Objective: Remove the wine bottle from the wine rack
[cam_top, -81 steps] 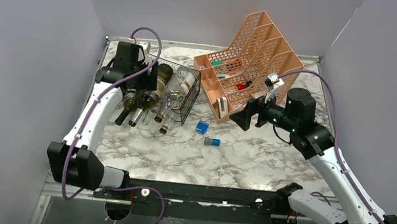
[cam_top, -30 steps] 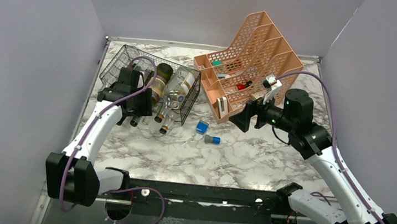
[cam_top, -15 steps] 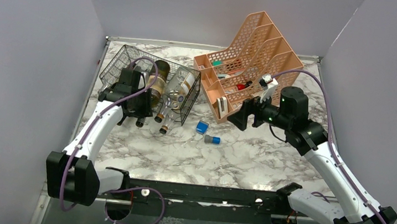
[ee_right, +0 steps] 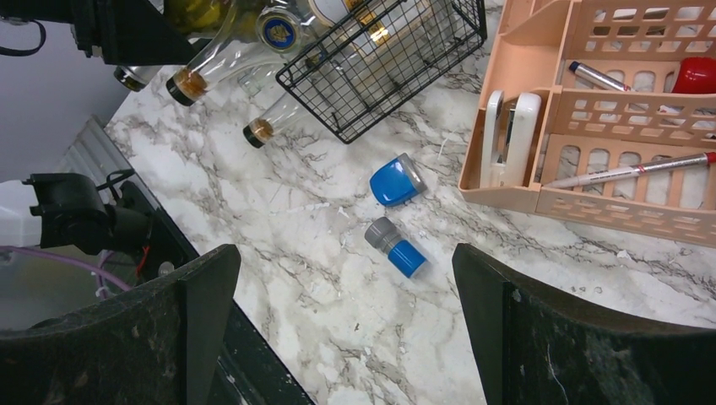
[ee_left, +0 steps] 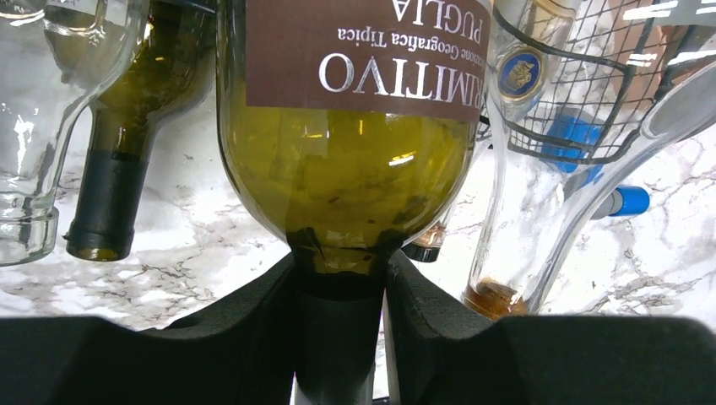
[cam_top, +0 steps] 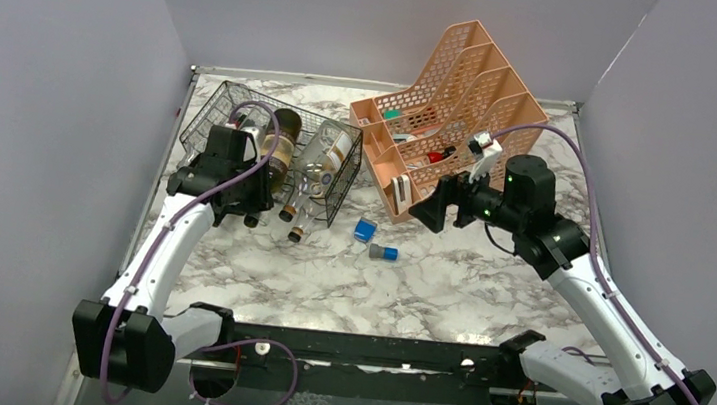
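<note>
The black wire wine rack (cam_top: 211, 115) stands at the table's back left with several bottles lying in it, necks pointing toward the near edge. My left gripper (cam_top: 240, 196) is at the rack's front, shut on the neck of a green wine bottle (ee_left: 346, 169) with a brown label. In the left wrist view the black fingers (ee_left: 253, 329) press the dark-capped neck from both sides, and the left gripper (ee_left: 339, 295) hides the bottle's mouth. My right gripper (cam_top: 439, 209) hovers open over the table's middle, in front of the organizer, holding nothing. The rack's corner (ee_right: 405, 59) shows in the right wrist view.
A dark green bottle (ee_left: 127, 126) and a clear bottle (ee_left: 523, 211) lie either side of the held one. A peach perforated organizer (cam_top: 465, 103) with pens stands back right. Two small blue items (cam_top: 365, 229) (cam_top: 384, 255) lie on the marble between rack and organizer.
My left gripper came down from over the rack to its front and closed on the green bottle's neck. The right arm drifted slightly left and stayed open.
</note>
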`<state>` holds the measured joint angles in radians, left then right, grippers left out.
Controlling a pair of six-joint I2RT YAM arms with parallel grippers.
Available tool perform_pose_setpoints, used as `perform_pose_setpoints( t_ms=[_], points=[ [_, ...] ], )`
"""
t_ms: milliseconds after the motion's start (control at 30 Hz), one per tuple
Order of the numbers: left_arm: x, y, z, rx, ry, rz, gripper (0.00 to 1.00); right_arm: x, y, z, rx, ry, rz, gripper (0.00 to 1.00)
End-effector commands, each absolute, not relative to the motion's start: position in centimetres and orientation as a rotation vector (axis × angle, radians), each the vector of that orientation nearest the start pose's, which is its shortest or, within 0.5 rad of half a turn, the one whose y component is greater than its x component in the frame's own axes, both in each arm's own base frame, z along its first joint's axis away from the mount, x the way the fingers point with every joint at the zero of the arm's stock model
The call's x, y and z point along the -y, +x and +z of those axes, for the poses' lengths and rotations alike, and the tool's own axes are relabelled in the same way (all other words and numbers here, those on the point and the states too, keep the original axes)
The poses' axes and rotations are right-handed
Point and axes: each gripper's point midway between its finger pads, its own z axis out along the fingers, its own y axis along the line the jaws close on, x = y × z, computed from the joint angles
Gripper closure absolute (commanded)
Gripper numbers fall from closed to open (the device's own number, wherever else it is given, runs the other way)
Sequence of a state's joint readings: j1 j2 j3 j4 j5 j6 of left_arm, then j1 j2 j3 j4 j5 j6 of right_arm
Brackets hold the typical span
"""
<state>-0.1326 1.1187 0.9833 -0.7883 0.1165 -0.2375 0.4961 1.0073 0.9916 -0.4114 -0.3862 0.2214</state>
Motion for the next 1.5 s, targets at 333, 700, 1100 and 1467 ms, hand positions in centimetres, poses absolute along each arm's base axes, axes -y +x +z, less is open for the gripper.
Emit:
perform_pose_setpoints(
  t_ms=[333,700,1100,1467],
  points=[
    [7.7,27.8,22.1,-2.327,-0.109,-0.407,0.93,-21.6,25.3,26.6,-1.996,-0.486,0.821,0.00],
    [7.5,28.3,26.1,-2.214,-0.149,-0.419,1.00,-21.7,25.1,26.4,-2.014,-0.478,0.838,0.01],
    [9.4,28.4,35.0,-1.982,-0.064,-0.565,1.00,-21.9,25.2,25.7,-2.030,-0.474,0.847,0.00],
    [15.2,28.0,36.7,-1.992,0.067,-0.967,0.99,-18.2,26.9,26.2,-1.932,-0.378,0.596,0.00]
  ],
)
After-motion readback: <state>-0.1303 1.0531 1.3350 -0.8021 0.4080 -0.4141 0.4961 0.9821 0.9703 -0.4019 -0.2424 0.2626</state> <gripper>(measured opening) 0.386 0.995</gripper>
